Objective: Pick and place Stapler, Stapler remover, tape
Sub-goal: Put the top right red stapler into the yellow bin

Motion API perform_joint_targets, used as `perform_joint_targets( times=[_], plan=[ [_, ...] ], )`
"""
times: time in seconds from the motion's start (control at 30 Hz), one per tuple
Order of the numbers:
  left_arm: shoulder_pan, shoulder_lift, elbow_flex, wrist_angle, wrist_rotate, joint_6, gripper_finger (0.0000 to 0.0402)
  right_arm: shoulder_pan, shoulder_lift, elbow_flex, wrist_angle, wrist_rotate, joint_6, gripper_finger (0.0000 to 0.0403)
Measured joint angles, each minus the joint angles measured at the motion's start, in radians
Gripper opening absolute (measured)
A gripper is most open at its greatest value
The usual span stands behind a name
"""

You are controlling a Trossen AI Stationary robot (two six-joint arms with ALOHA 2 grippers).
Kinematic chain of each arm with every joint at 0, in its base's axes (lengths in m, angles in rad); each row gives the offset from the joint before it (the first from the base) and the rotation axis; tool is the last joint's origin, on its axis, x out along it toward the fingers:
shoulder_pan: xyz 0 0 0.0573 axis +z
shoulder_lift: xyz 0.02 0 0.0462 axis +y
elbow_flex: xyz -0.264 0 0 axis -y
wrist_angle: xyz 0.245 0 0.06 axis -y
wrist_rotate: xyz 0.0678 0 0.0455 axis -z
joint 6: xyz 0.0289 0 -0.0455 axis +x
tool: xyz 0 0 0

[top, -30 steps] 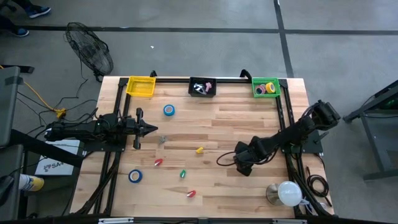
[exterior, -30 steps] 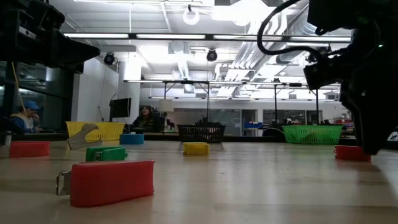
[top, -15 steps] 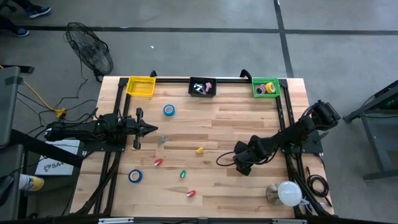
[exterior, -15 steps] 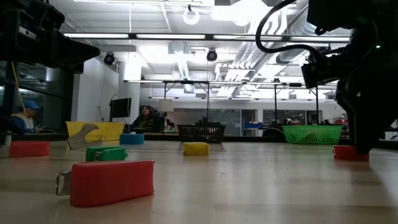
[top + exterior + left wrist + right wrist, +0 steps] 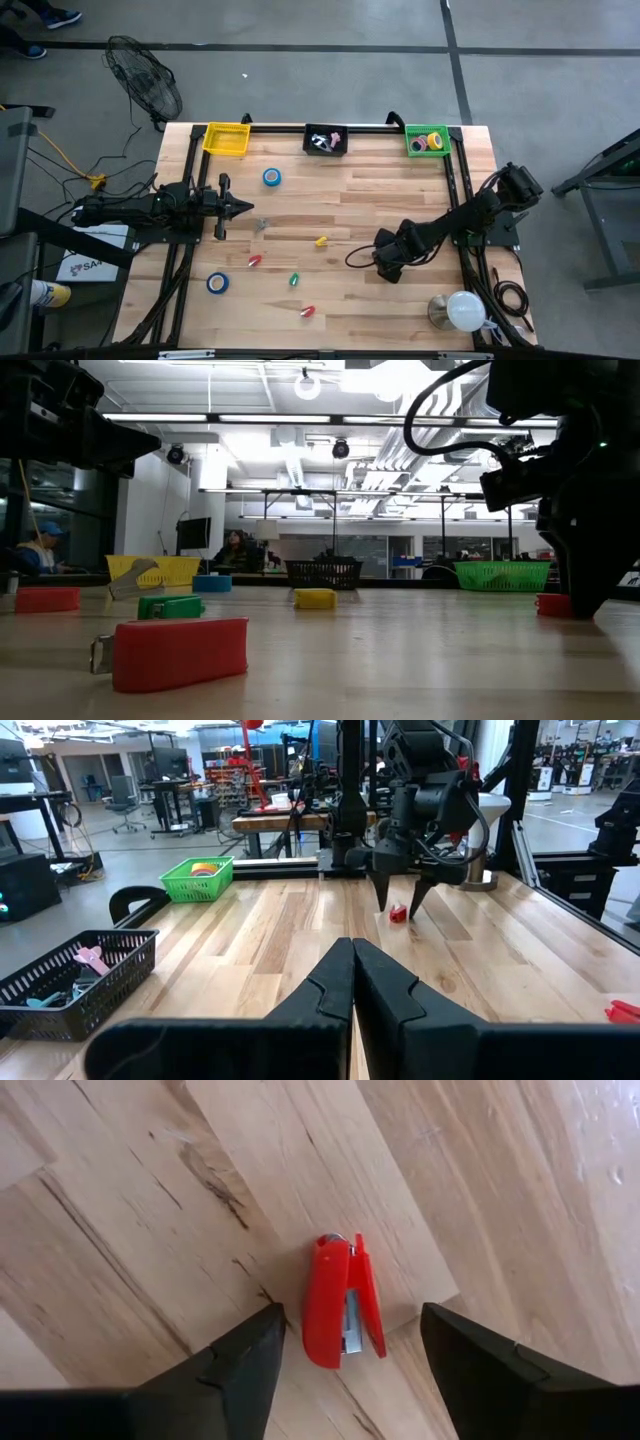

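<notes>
Planks of pale wood make up the surface (image 5: 400, 190), which carries everything else. Both dark arms reach over it. The left end effector (image 5: 249, 208) hangs over the left half with its fingers pressed together and holds nothing. The right end effector (image 5: 345, 1355) points straight down near the right side, open, its 2 fingers (image 5: 245, 1365) straddling a small red stapler (image 5: 338, 1310) that lies flat on the wood between them, not touching either one; the left wrist view shows that same end effector (image 5: 400, 908) just above the stapler (image 5: 398, 913).

Along the far edge stand 3 baskets: a yellow basket (image 5: 226, 139) at the left, a black basket (image 5: 326, 140) in the middle with small items inside, and a green basket (image 5: 428, 140) at the right holding rolls of tape (image 5: 433, 141). 2 blue tape rolls lie loose, 1 near the far edge (image 5: 271, 177) and 1 near the front left (image 5: 218, 283). Small red (image 5: 254, 261), yellow (image 5: 321, 241) and green (image 5: 294, 280) pieces are scattered mid-surface, with another red piece (image 5: 308, 312) nearer the front.
</notes>
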Motion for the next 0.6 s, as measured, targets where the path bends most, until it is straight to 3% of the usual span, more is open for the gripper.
perform_joint_targets(
  times=[0.6],
  plan=[
    [0.000,0.000,0.000,0.000,0.000,0.000,0.0001,0.001,0.001,-0.001,-0.001,-0.004,-0.015,0.0050]
  ],
)
